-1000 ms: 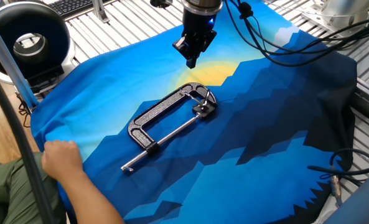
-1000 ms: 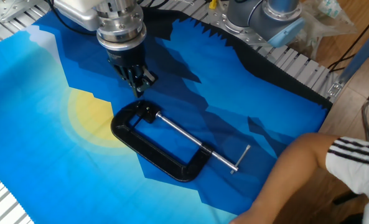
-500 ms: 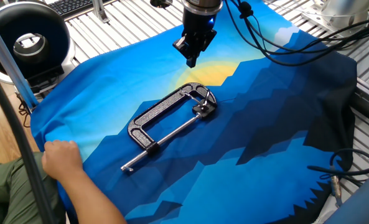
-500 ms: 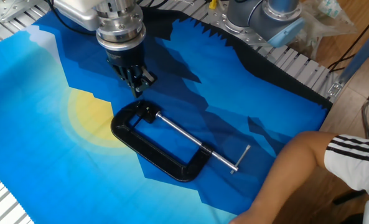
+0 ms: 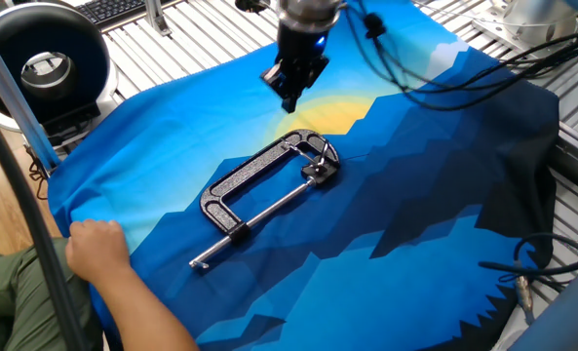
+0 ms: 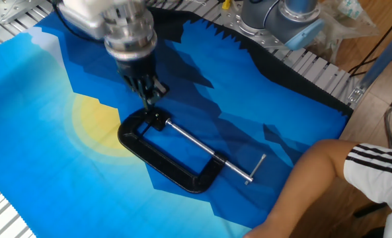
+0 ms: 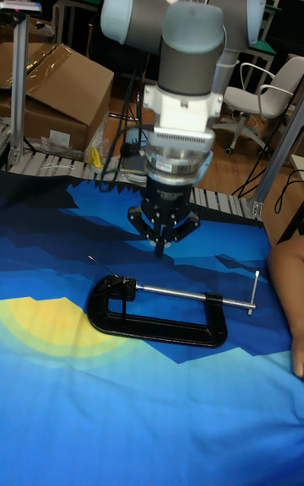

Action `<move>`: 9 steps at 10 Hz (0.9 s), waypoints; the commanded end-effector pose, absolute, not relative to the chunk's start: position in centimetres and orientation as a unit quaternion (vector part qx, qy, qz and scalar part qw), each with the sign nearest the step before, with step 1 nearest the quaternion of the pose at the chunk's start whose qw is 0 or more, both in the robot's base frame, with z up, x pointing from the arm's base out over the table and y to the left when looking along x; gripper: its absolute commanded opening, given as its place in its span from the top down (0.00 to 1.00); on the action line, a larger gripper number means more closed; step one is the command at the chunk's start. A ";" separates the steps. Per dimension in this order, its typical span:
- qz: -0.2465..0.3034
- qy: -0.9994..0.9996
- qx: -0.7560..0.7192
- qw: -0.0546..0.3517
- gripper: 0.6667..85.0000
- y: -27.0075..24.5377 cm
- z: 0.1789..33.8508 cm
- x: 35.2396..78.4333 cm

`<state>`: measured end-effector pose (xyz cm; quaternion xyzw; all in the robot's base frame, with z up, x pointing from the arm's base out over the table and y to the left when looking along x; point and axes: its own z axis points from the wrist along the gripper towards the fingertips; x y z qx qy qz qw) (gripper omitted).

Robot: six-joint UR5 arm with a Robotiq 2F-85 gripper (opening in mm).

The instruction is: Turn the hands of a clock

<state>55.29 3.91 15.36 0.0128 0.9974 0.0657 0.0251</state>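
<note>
A black C-clamp [image 5: 259,185] [image 6: 166,155] [image 7: 156,309] lies on the blue cloth. In its jaw sits a small dark piece [image 5: 318,170] [image 6: 157,119] [image 7: 121,285], which I take for the clock; it is too small to make out its hands. A thin pin [image 7: 99,264] sticks up and left from that jaw. My gripper [image 5: 289,101] [image 6: 149,100] [image 7: 158,247] points straight down, shut and holding nothing. It hovers well above the cloth, a few centimetres behind the clamp's jaw end, touching neither clamp nor clock.
A person's hand [image 5: 98,244] rests on the cloth's near edge, and their arm [image 6: 314,178] lies close to the clamp's handle. A round black device [image 5: 43,60] stands at the left. Cables [image 5: 435,68] trail from the arm. Cardboard boxes [image 7: 59,94] stand behind the table.
The gripper has shifted a little sideways and closer to the clamp's jaw end, and its image is blurred. Clamp and person's hand have stayed put.
</note>
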 end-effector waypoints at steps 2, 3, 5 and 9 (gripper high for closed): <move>0.068 0.997 0.011 0.038 0.99 5.6 10.0 57.4; 0.067 0.997 0.002 0.043 0.99 5.4 8.5 57.8; 0.065 0.996 0.000 0.054 0.99 5.5 6.7 58.2; 0.047 0.998 -0.009 0.052 0.99 4.6 5.7 58.0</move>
